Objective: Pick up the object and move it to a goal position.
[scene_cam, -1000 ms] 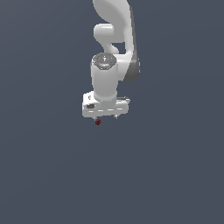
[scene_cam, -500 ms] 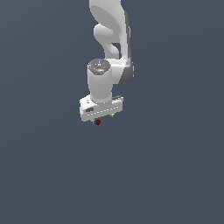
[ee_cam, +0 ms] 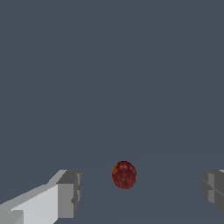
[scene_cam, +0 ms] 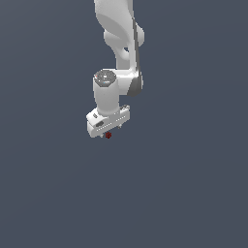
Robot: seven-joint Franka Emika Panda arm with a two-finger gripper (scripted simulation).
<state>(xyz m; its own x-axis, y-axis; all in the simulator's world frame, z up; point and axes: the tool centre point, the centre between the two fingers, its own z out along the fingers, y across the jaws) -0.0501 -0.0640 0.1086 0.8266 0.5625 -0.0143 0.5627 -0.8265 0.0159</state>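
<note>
Plain slate-grey ground, a small dark red object (ee_cam: 124, 174) lying on it.

Rounded and speckled in the wrist view, it sits between the gripper's (ee_cam: 141, 191) spread fingers (ee_cam: 70, 194), touching neither; the exterior view shows it just beneath the white gripper (scene_cam: 107, 127).

A plain, flat, dark slate-grey surface (scene_cam: 193, 193) fills the whole exterior view. It is uniform in tone, with no markings, edges, seams or texture showing. The wrist view shows the same matte blue-grey ground (ee_cam: 109, 65), evenly lit from edge to edge. No horizon or wall line separates floor from backdrop in the exterior view, so it cannot be told where the surface ends. Nothing else stands or lies on it besides the task items.
</note>
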